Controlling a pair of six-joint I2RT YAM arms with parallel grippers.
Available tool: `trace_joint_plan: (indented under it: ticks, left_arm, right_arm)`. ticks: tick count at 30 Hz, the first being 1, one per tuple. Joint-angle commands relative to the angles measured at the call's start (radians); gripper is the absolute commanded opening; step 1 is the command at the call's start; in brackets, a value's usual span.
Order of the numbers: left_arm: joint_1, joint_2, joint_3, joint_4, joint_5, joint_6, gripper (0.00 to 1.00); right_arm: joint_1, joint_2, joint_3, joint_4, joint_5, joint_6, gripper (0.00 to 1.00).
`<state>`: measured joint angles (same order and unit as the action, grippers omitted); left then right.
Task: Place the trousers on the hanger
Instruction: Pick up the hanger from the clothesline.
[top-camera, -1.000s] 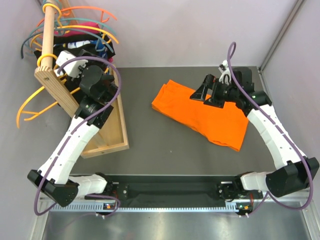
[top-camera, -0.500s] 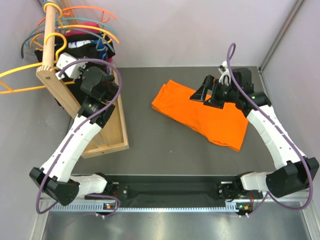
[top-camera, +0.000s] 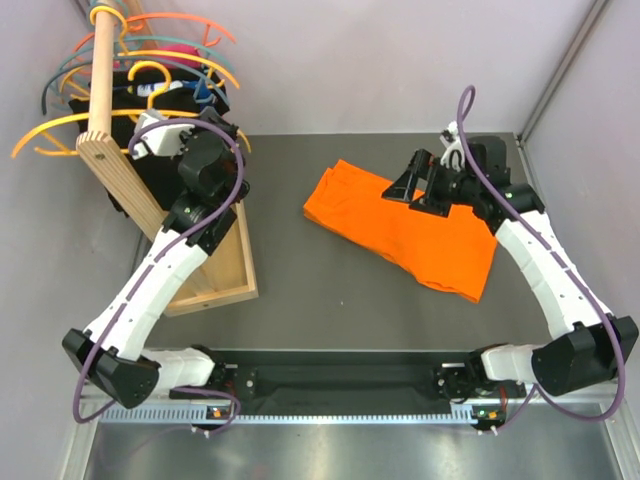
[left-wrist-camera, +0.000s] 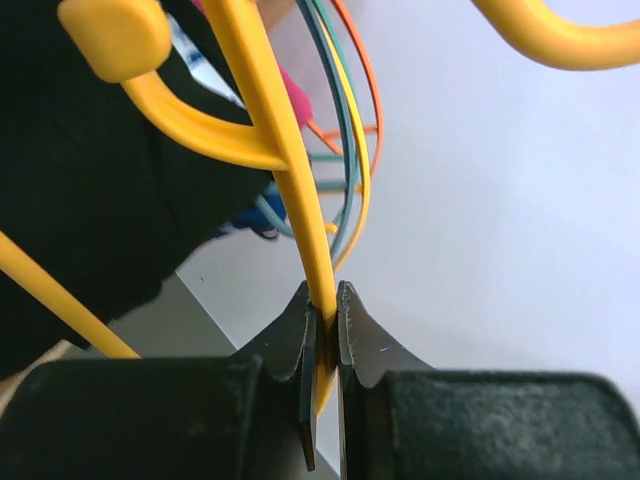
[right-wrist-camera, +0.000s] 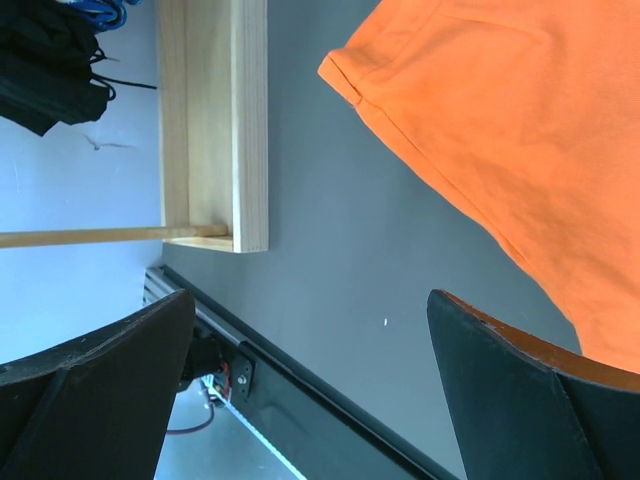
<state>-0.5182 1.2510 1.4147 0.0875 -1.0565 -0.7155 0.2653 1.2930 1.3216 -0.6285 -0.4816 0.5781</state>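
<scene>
The amber-yellow hanger (top-camera: 50, 129) is at the wooden rack at the back left, and its hook shows just right of the pole. My left gripper (top-camera: 217, 122) is shut on one thin strip of the hanger (left-wrist-camera: 290, 170), pinched between the fingertips (left-wrist-camera: 323, 310). The bright orange trousers (top-camera: 400, 235) lie folded flat on the dark table, right of centre. My right gripper (top-camera: 413, 190) hovers over their back edge, open and empty. In the right wrist view the trousers (right-wrist-camera: 500, 130) fill the upper right, beyond the spread jaws (right-wrist-camera: 310, 300).
The wooden pole (top-camera: 100, 70) carries coral and teal hangers (top-camera: 190, 25) and black garments (top-camera: 195, 95). Its long wooden base (top-camera: 215, 270) lies along the table's left side. The black arm rail (top-camera: 330, 380) runs along the near edge.
My left gripper has shut on the yellow hanger. The hanger has swung up from low at the rack's left, and the left arm has moved right. The right arm has stayed still.
</scene>
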Motion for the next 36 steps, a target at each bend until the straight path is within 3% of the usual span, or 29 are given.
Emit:
trace_joint_plan:
  ticks: [1, 8, 17, 22, 28, 35, 36]
  left_arm:
    - [-0.008, -0.015, 0.0, -0.066, 0.127, -0.123, 0.0]
    - [-0.013, -0.058, -0.118, -0.173, 0.203, -0.289, 0.0]
    - [-0.169, -0.093, -0.203, -0.377, 0.322, -0.435, 0.0]
    - [-0.177, -0.134, -0.258, -0.504, 0.414, -0.643, 0.0]
    - [-0.175, -0.073, -0.264, -0.534, 0.68, -0.685, 0.0]
    - [-0.189, 0.114, -0.241, -0.442, 1.05, -0.618, 0.0]
    - [-0.19, 0.16, -0.232, -0.38, 1.17, -0.599, 0.0]
  right_arm:
    - [-0.018, -0.046, -0.013, 0.03, -0.017, -0.007, 1.0]
    - [-0.037, -0.057, -0.024, 0.033, -0.018, -0.004, 1.0]
    - [-0.049, -0.047, -0.009, 0.03, -0.023, -0.015, 1.0]
    - [-0.054, -0.014, 0.013, -0.008, -0.041, -0.058, 1.0]
    - [-0.055, 0.077, 0.012, -0.016, -0.126, -0.093, 1.0]
    - [-0.057, 0.092, -0.081, -0.016, -0.12, -0.084, 1.0]
    - [-0.057, 0.086, -0.085, -0.014, -0.12, -0.087, 1.0]
